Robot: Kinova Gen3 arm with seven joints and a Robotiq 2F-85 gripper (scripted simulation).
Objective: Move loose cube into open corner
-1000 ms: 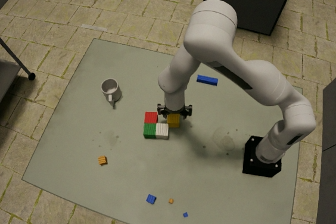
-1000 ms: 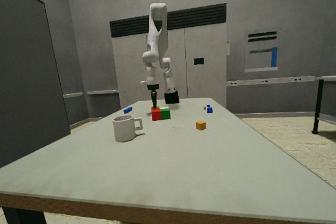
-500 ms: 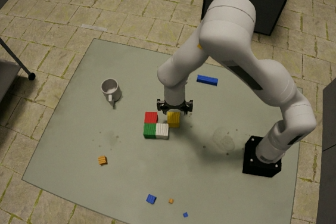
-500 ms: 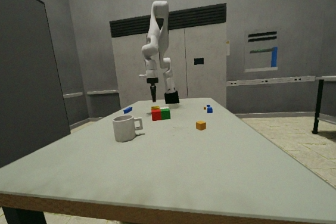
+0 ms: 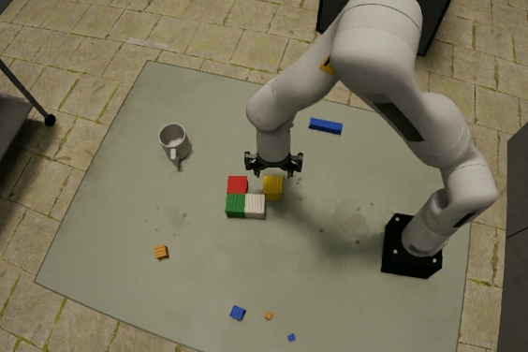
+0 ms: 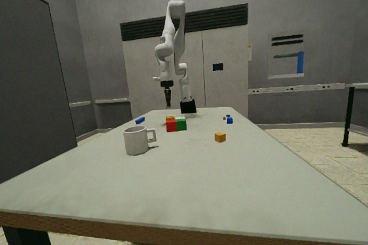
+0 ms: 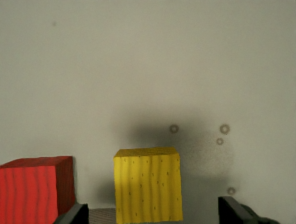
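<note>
The yellow cube (image 5: pixel 272 187) (image 6: pixel 169 117) (image 7: pixel 148 187) is the loose one. It stands on the table to the right of the red cube (image 5: pixel 237 184) (image 6: pixel 171 126) (image 7: pixel 30 195), with a clear gap between them. The green cube (image 5: pixel 235 206) (image 6: pixel 181 125) is in front of the red one, and the white cube (image 5: pixel 255 206) (image 6: pixel 179 118) sits against the green one's right side. The yellow cube is behind the white cube and shifted right; whether they touch cannot be told. My gripper (image 5: pixel 273 174) (image 6: pixel 168 106) (image 7: pixel 152 209) is open and empty, raised above the yellow cube.
A grey mug (image 5: pixel 174 142) (image 6: pixel 136 141) stands at the back left. A blue bar (image 5: pixel 326 126) (image 6: pixel 139 120) lies at the back right. An orange cube (image 5: pixel 161 252) (image 6: pixel 220 137) is at the front left. A blue cube (image 5: pixel 238 313) (image 6: pixel 230 120) and smaller blocks lie at the front.
</note>
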